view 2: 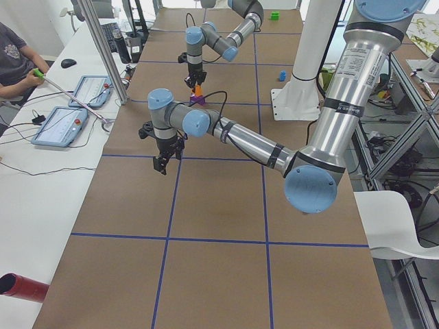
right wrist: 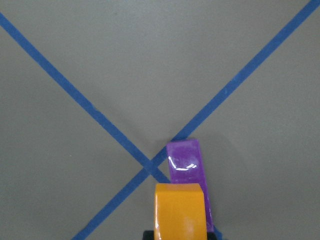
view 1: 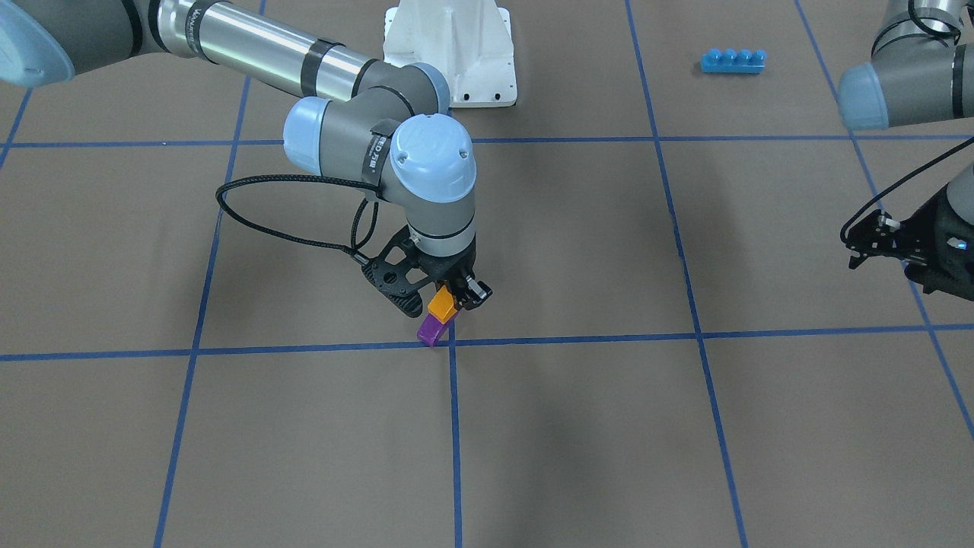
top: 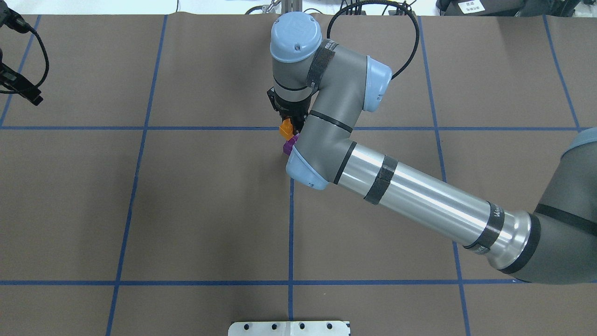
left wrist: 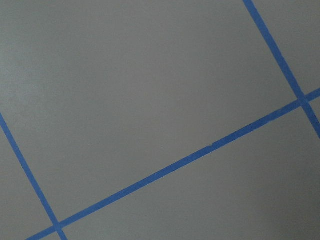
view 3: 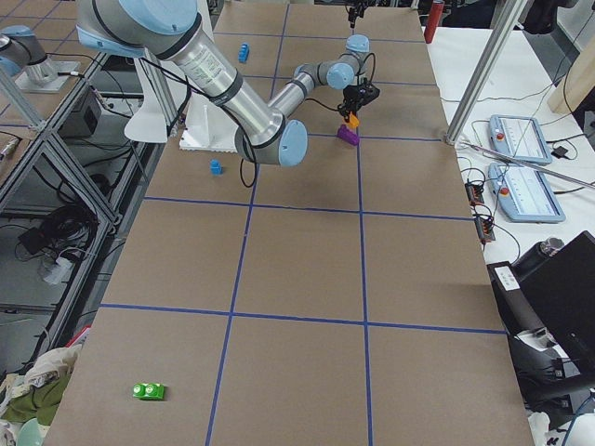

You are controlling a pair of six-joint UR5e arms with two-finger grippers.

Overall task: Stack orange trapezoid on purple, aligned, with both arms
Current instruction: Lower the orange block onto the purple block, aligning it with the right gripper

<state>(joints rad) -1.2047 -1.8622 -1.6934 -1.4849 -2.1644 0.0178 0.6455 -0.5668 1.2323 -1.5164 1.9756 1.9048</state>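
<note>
Right gripper [view 1: 450, 298] clamps orange trapezoid [view 1: 442, 304] just over purple [view 1: 431, 329], contact unclear; left gripper [view 1: 856, 245] hovers well apart, wide open.

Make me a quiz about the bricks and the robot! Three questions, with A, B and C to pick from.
1. Where is the purple brick?
A. right by a crossing of the blue tape lines
B. on the floor
C. inside a box

2. How many studs does the long blue brick have?
A. two
B. four
C. six

3. What is happening to the orange trapezoid?
A. it lies loose, with nothing holding it
B. it is held in the right gripper
C. it is tucked under the purple brick

Answers:
1 A: the right wrist view shows the purple brick beside the tape cross.
2 B: four round studs stand in a row on it.
3 B: the black fingers are shut on the orange trapezoid, just over the purple brick.
</note>
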